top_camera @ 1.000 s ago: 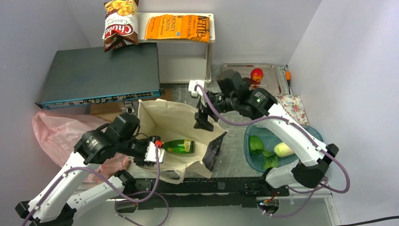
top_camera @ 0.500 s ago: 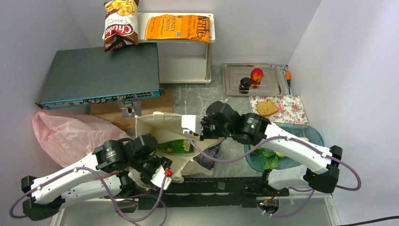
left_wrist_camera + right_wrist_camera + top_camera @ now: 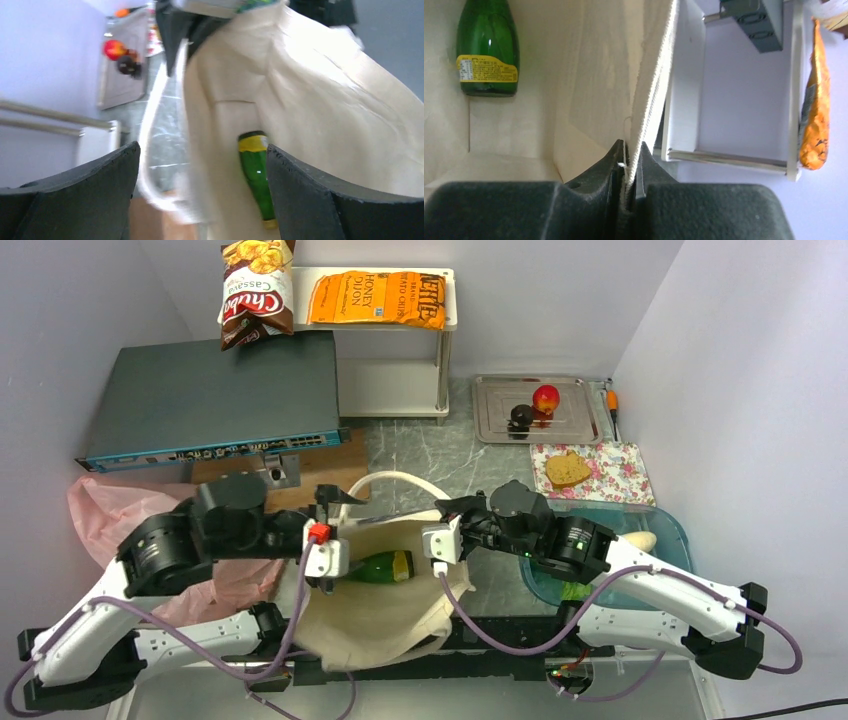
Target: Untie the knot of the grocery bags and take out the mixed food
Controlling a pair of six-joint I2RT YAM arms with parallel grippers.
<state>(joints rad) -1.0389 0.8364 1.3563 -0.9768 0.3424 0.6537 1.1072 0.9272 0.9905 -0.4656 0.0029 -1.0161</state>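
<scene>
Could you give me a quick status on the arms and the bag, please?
Left gripper open, facing into the tote. Right gripper shut on the tote's rim. Green bottle lying inside, not out yet. Nothing seen covering it.

The green bottle (image 3: 486,47) is cut off by the right wrist view's top edge.
</scene>
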